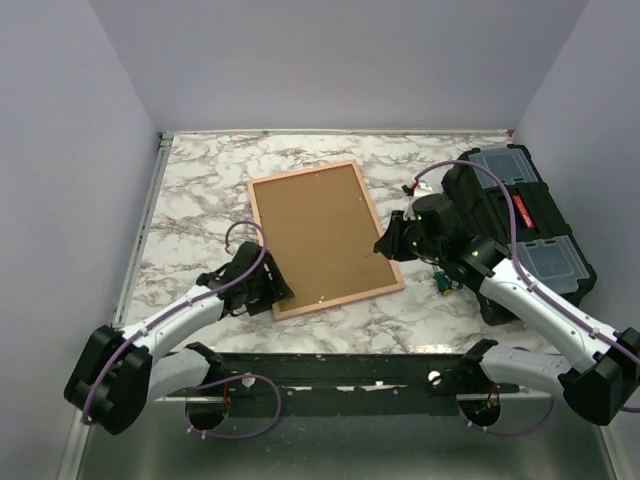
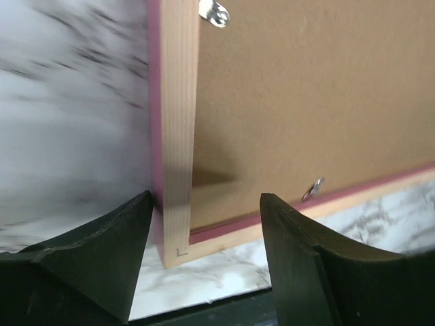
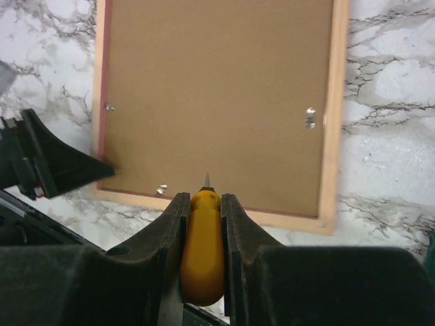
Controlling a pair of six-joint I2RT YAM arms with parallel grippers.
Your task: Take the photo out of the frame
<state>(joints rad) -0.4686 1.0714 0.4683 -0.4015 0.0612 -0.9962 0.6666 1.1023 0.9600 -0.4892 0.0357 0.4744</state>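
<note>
Frame [image 1: 304,173] lies face-down on the surface [image 1: 200,190], brown backing board [image 1: 322,240] up. The photo isn't visible; presumably under the board, so it's ahead of both pincers.

Left pincer [image 2: 205,204]: jaws apart, straddling the frame's near corner, holding nothing. One jaw is just beside the pink rail; can't tell if it touches.

Right pincer [image 3: 204,200]: clamped on an orange-handled tool [image 3: 202,251], tip pointing out over the backing board. Nearest retaining tab [image 3: 162,189] is ahead and to its left.

Risks:
- The corner isn't pinned. Prying a tab now would likely slide or spin the frame.
- Tabs are small. A slipped tip would gouge the board, and maybe the print beneath.
- If the left jaws close on the rail alone, they may tilt the frame up.
- Toolbox [image 1: 530,225] sits close behind the right pincer, so there's little room for its elbow.
</note>
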